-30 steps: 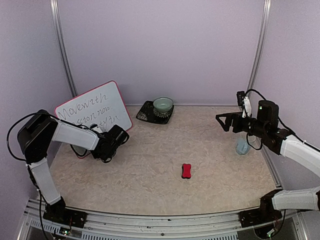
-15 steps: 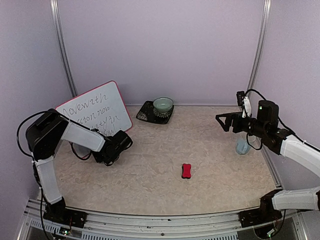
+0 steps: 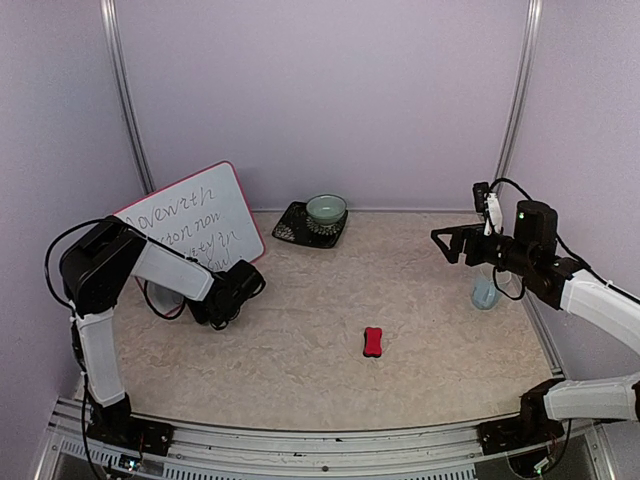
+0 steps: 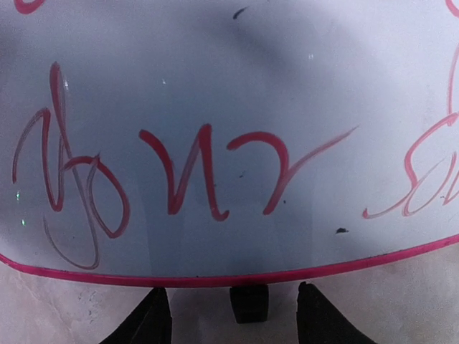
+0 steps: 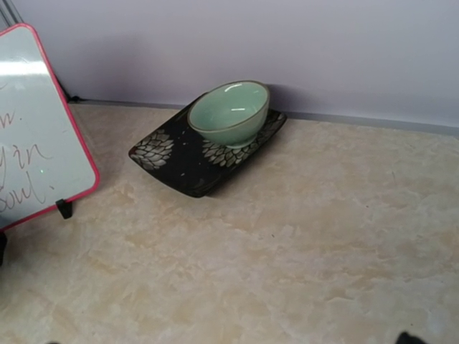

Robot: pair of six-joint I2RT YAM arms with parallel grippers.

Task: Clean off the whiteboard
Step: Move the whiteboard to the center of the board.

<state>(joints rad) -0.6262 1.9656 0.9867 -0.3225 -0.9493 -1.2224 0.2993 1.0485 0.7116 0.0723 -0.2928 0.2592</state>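
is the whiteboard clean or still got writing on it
Written on: lines of handwriting cover the whiteboard, and the eraser lies apart from it.

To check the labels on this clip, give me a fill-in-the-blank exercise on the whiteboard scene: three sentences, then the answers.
1. The white rectangular board with the pink-red frame stands at the ___ side of the beige marbled table.
2. The small bone-shaped eraser block lying mid-table is ___.
3. The glazed bowl on the black patterned tray is pale ___.
Missing words: left; red; green.
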